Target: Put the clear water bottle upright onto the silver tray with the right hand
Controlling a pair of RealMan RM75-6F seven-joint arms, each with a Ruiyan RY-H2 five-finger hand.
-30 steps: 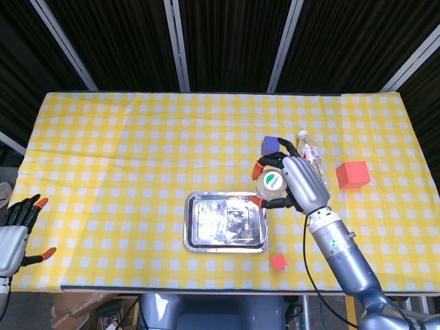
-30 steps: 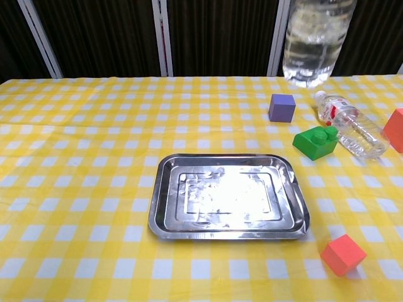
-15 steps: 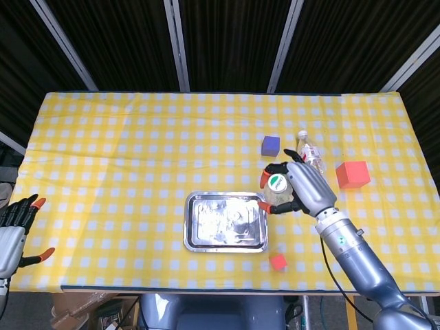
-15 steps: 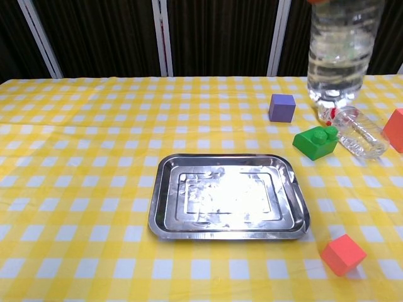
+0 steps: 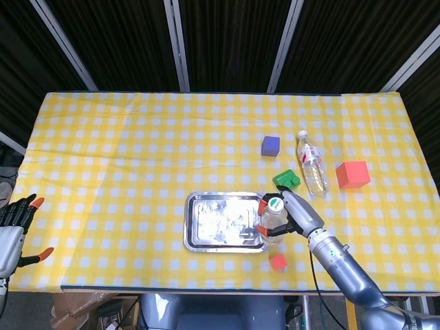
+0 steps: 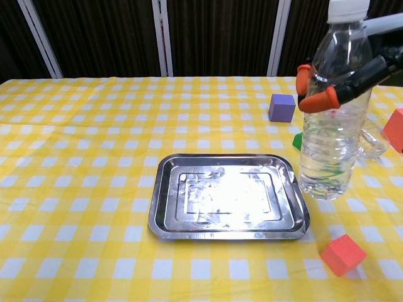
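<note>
Lowered and drawn toward the robot since the earlier frames, the clear water bottle (image 6: 330, 107) stood upright in the right hand (image 5: 294, 214), its base at the right edge of the silver tray (image 6: 165, 207), whether resting there or just above could not be told. On the checked table (image 5: 124, 151) that hand's orange-tipped fingers (image 6: 315, 99) wrapped the bottle's middle, grasping it. At the left edge the left hand (image 5: 15, 230) hung released, fingers spread. Behind the held bottle lay a second bottle (image 5: 311, 162) on its side, beside a red cube (image 5: 352, 174), a green block (image 5: 286, 180) and a purple cube (image 5: 271, 145); a smaller red block (image 6: 342, 254) sat near the tray's front corner.
</note>
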